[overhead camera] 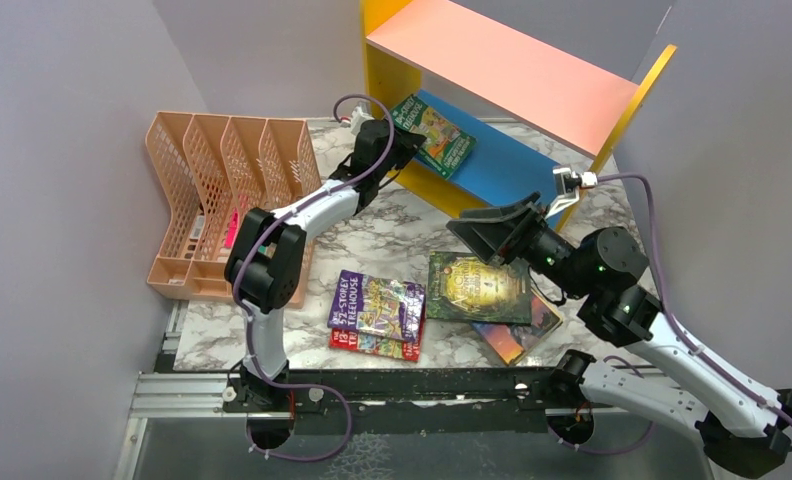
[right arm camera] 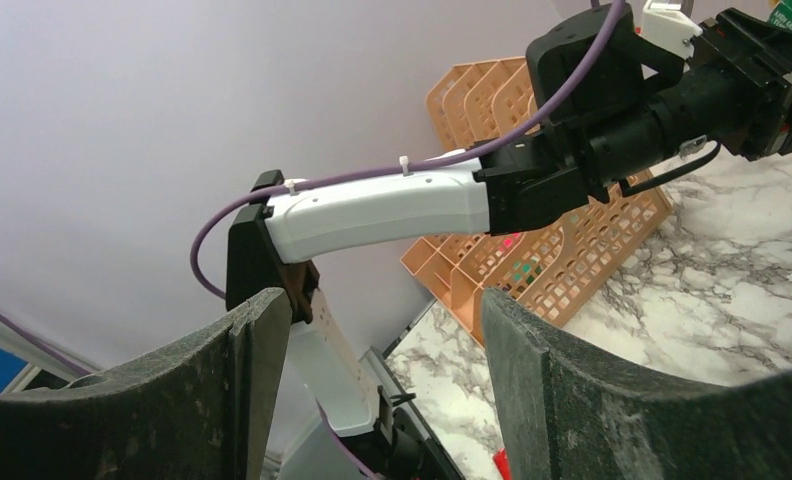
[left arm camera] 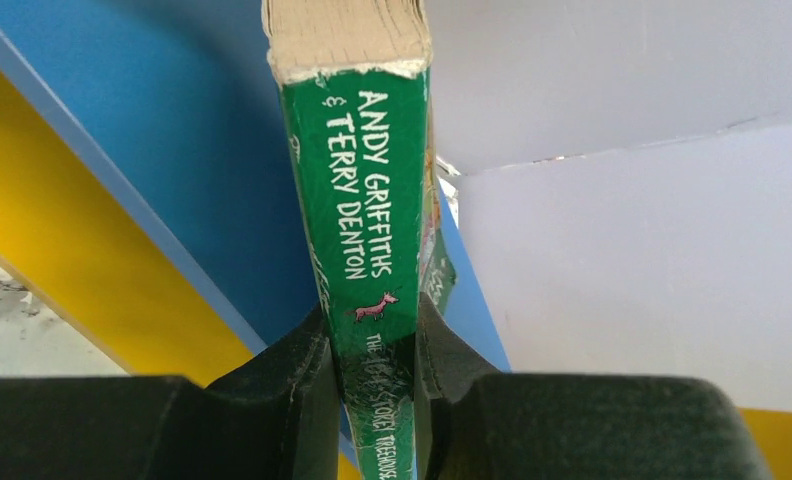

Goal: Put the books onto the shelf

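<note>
Holding the green book [overhead camera: 434,135] in the left claw [overhead camera: 402,143], narrow and pinched on the spine, with the authors' names in white down that spine in the wrist view. Reaching into the lower level of the shelf [overhead camera: 502,65], book cover-up over the left end of the blue lower board [overhead camera: 512,170], just beside the yellow side panel [overhead camera: 377,75]; resting on the board or just above it, cannot tell. Hovering with the right claw [overhead camera: 497,228] wide and gripping nothing, above the marble surface [overhead camera: 402,230], between the shelf's front edge and the loose books. Down on the surface, near the arm bases, two small stacks, near each other but apart. On the left, a purple book [overhead camera: 377,303] flat on top of a red book [overhead camera: 372,345], only the red one's near edge showing. On the right, a dark green-gold book [overhead camera: 477,287] lying over a colourful book [overhead camera: 517,338] that pokes out at its near right corner. Against the left wall, a peach mesh rack [overhead camera: 222,180] of four upright compartments, with something small and pink [overhead camera: 230,232] in one of the middle slots, too small to name.
</note>
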Tool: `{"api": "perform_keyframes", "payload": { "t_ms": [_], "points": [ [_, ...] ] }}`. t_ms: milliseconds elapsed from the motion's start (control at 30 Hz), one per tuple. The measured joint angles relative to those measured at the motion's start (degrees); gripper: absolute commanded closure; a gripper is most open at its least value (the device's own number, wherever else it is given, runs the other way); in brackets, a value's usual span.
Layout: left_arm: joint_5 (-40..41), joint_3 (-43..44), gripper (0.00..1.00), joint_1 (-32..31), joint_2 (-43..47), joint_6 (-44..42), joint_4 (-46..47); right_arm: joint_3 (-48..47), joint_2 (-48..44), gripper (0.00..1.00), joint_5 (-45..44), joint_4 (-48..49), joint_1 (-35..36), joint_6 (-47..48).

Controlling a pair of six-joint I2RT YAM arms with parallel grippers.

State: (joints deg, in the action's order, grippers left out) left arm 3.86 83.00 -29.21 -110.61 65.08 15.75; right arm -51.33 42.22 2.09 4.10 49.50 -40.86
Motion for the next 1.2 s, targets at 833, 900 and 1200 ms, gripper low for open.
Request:
{"api": "perform_keyframes", "payload": {
  "t_ms": [833,900,1200],
  "points": [
    [12.4,6.6,0.14,1.9,-3.7,0.7,-13.1,0.6,1.0,0.27,3.1,-1.8,0.0,-1.2],
    [13.5,7.9,0.13,2.1,-3.6,-0.8,-15.7,0.6,0.7,0.27,3.0,-2.5,0.0,-1.1],
    [14.6,8.7,0.16,2.1,-0.9,-6.4,-19.7,0.6,-0.4,0.27,0.8,-5.6,0.0,-0.6]
  ]
}}
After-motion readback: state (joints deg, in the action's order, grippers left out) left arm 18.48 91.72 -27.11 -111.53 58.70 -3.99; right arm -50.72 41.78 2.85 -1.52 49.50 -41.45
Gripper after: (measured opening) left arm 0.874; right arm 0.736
